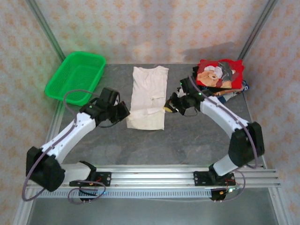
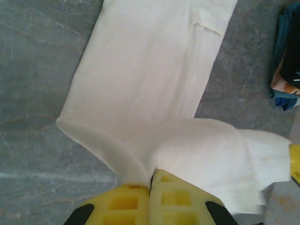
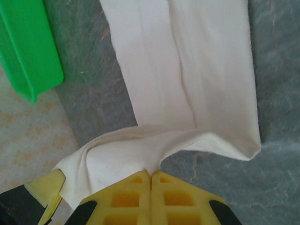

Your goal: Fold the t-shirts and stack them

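A grey stone-look table [image 1: 187,140] sits centre frame under patterned walls [image 1: 150,23]. The left gripper [image 1: 124,112] and right gripper [image 1: 168,107] are both pressed together, pinching the lower end of the off-white shirt [image 1: 149,89].

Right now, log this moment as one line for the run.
step: fold off-white shirt | left gripper: shut on its near left edge | right gripper: shut on its near right edge | folded stack: far right

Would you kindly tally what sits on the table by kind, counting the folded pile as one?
Off-white t-shirt: 1
Pile of folded coloured shirts: 1
Green basket: 1
Total: 3
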You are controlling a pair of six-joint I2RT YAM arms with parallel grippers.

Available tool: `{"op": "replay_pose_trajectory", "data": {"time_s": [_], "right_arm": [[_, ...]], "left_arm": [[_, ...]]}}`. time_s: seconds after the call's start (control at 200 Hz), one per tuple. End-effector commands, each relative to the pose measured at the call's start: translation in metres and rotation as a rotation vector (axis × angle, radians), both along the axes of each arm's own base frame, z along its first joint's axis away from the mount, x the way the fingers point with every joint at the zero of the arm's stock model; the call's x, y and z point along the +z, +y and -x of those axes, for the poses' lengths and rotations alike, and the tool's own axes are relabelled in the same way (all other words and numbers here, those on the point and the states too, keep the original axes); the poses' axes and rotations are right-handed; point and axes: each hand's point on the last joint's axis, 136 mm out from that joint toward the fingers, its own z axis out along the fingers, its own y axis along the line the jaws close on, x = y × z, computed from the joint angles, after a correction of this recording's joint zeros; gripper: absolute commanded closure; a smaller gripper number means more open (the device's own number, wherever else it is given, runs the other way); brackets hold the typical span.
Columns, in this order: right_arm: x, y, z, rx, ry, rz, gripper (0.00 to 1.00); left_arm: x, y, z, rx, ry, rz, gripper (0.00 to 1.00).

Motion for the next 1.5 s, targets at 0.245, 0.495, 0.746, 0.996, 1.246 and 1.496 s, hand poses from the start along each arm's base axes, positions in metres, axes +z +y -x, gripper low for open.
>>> {"op": "replay_pose_trajectory", "data": {"time_s": [0.245, 0.495, 0.746, 0.996, 1.246, 1.496], "right_arm": [[-0.02, -0.003, -0.058, 0.021, 0.027, 0.011, 1.0], [-0.049, -0.003, -0.089, -0.004, 0.069, 0.018, 1.0], [-0.076, -0.012, -0.116, -0.049, 0.101, 0.034, 1.0], [-0.097, -0.004, -0.149, -0.051, 0.113, 0.02, 1.0], [-0.045, -0.013, -0.207, -0.133, -0.077, -0.041, 0.59], [0.068, -0.036, -0.196, -0.2, -0.342, -0.105, 0.48]], "left_arm": [[-0.012, 0.006, -0.076, -0.109, 0.012, -0.01, 1.0], [-0.044, 0.006, -0.118, -0.134, 0.064, -0.01, 1.0], [-0.079, 0.008, -0.15, -0.163, 0.117, -0.031, 1.0], [-0.098, 0.01, -0.177, -0.156, 0.135, -0.018, 1.0], [-0.047, 0.008, -0.225, -0.105, 0.015, 0.062, 0.6], [0.055, 0.018, -0.247, 0.017, -0.154, 0.199, 0.47]]}}
